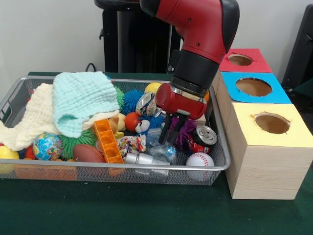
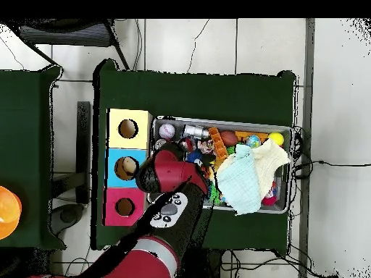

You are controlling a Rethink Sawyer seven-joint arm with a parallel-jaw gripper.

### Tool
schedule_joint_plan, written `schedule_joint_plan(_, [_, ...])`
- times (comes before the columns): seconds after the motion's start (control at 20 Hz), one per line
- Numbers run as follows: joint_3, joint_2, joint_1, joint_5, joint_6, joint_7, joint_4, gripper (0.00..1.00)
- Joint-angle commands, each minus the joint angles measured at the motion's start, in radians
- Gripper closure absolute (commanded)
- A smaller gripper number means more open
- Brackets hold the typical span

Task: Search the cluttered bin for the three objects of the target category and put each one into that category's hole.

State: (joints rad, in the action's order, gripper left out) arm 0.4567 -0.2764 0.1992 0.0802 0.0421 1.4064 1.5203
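Observation:
The silver wire-mesh bin [image 1: 122, 167] is full of toys; it also shows in the overhead view [image 2: 221, 121]. My gripper [image 1: 173, 133] hangs from the red arm [image 1: 195, 29] and reaches down into the bin's right part. It is open, over a purple spiky toy [image 1: 187, 132] and just left of a red drinks can [image 1: 201, 138]. Nothing is held. A baseball [image 1: 199, 160] lies in the front right corner. In the overhead view the arm [image 2: 172, 177] hides the gripper.
Three wooden boxes with holes stand right of the bin: yellow top [image 1: 288, 134], blue top [image 1: 276, 95], red top [image 1: 257, 61]. A mint cloth [image 1: 83, 100] and cream cloth [image 1: 29, 122] cover the bin's left part. An orange block [image 1: 107, 141], football [image 1: 88, 153] and globe ball [image 1: 47, 146] lie in front.

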Motion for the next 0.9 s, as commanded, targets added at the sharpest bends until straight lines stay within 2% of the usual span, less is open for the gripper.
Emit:
schedule_joint_plan(0.05, [0.034,-0.007,-0.077,0.056,0.073,0.166,-0.187,1.00])
schedule_joint_plan(0.4, [0.053,0.004,-0.051,0.089,0.107,0.215,-0.148,1.00])
schedule_joint_plan(0.9, [0.019,0.014,-0.059,0.098,0.078,0.215,-0.135,1.00])
